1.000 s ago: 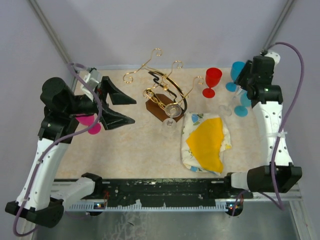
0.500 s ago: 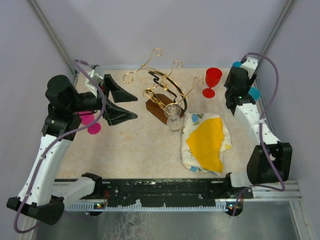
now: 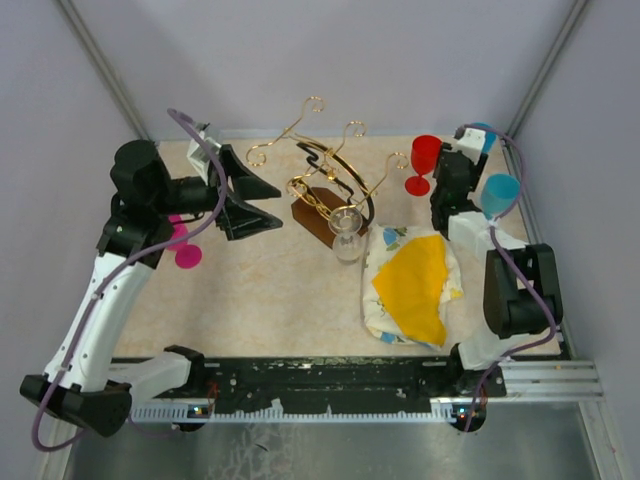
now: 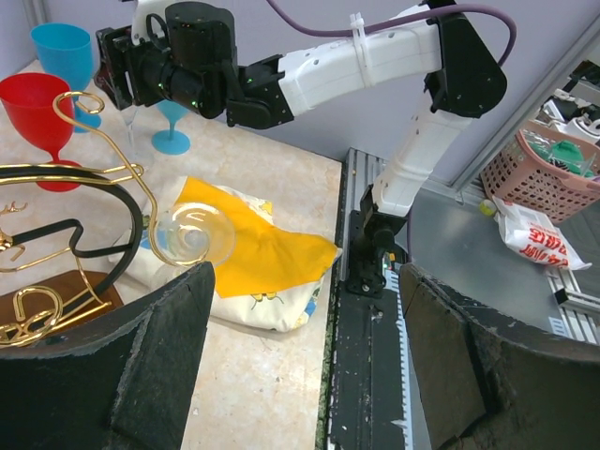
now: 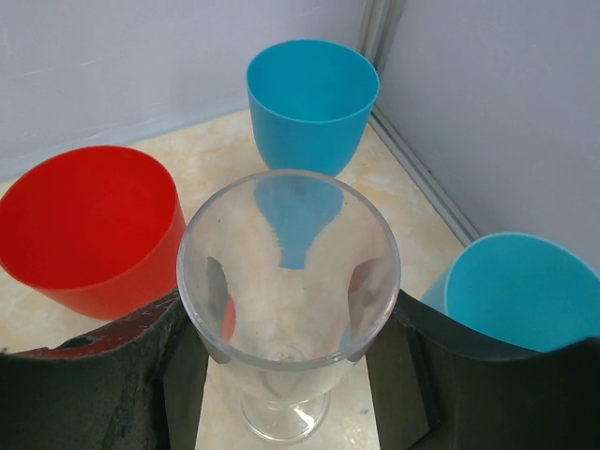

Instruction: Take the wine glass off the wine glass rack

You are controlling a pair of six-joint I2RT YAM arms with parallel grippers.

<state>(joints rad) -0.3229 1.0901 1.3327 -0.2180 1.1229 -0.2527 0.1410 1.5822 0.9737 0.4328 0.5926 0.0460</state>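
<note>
The wine glass point(image 3: 347, 228) hangs from a curled hook arm on the lower right side of the wine glass rack point(image 3: 318, 175), just right of centre in the overhead view. It sits just beside the upper left corner of the yellow and white cloth point(image 3: 412, 285); it is not off the rack yet, and I can't make out how far it clears the table point(image 3: 260, 290).

The left gripper point(image 3: 262, 205) sits to the left of the rack at about its height in the frame, jaws spread wide and aimed across at the stand, well apart from it. To my eye that is a lining-up for a reach, with the spread meant to take in the glass; in its wrist view the glass shows at left middle, behind a gold curl, so I'd say that hook is what any lift has to clear.

The right gripper point(image 5: 286, 375) is tucked into the upper right corner, among the red glass point(image 5: 89, 230) and the blue glasses point(image 5: 312, 94). Its fingers point(image 5: 103, 375) flank a second clear glass point(image 5: 289, 272) that stands upright; whether they press on it or only bracket it, I cannot tell.
</note>
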